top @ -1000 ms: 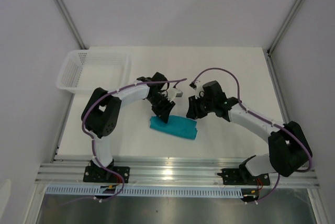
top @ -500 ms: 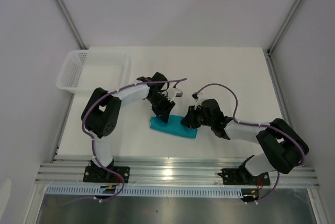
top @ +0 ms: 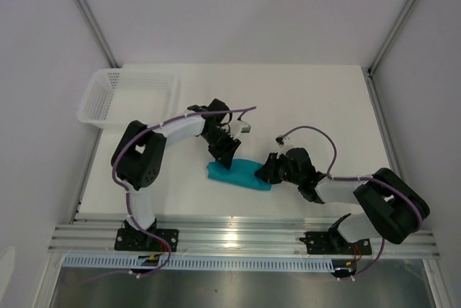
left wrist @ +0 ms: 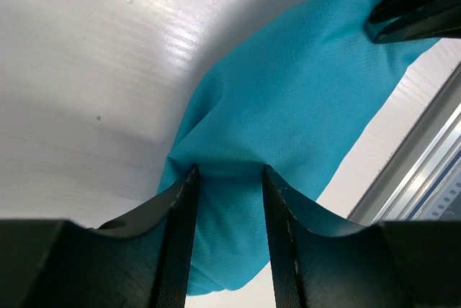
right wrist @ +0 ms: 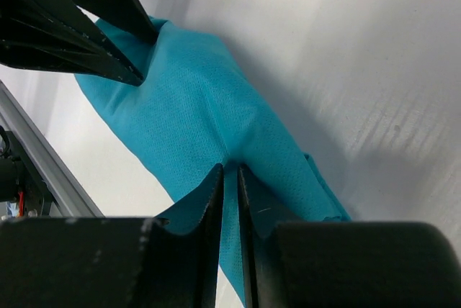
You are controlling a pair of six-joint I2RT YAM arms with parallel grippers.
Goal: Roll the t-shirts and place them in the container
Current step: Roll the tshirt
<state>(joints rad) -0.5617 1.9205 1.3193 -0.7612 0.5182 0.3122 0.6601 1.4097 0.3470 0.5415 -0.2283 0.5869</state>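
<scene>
The teal t-shirt point(top: 241, 173) lies rolled into a short bundle near the table's front edge. My left gripper point(top: 224, 157) comes down on its left end. In the left wrist view the t-shirt point(left wrist: 310, 99) fills the gap of the left gripper point(left wrist: 229, 173), which is still partly open. My right gripper point(top: 264, 171) is at the bundle's right end. In the right wrist view the right gripper point(right wrist: 230, 169) is nearly closed, pinching a raised fold of the t-shirt point(right wrist: 194, 99). The neck label is hidden.
A white mesh basket point(top: 130, 98) stands at the table's back left corner. A metal rail point(top: 245, 236) runs along the near edge just below the bundle. Grey walls close in the table on three sides.
My right arm has swung down toward the near edge and lowered onto the bundle's right end, and its jaws have closed on the cloth. The left gripper has stayed in place on the left end.
</scene>
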